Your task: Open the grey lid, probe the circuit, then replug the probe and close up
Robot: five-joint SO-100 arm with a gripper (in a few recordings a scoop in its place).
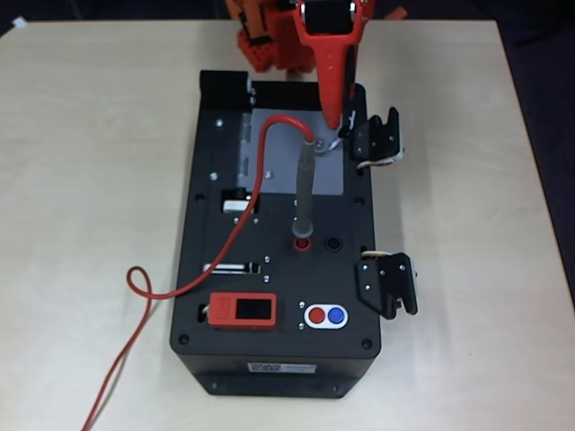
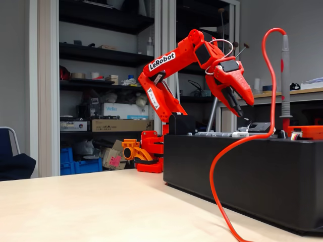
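- The gripper (image 1: 334, 135) is reaching down over the far end of the black box (image 1: 278, 359), its fingertips (image 2: 246, 119) sitting at the small knob of the grey lid (image 1: 278, 148); whether they are pinching it is hard to tell.
- The grey lid is lying flat and closed.
- The probe (image 1: 305, 184) is standing upright in a red socket (image 1: 302, 241), its red cable (image 1: 225, 251) looping over the lid and trailing onto the table (image 1: 90, 180).
- Two black clamps (image 1: 377, 139) are sticking out along the box's right edge in the overhead view, and a red display module (image 1: 243, 311) is sitting at the near end.
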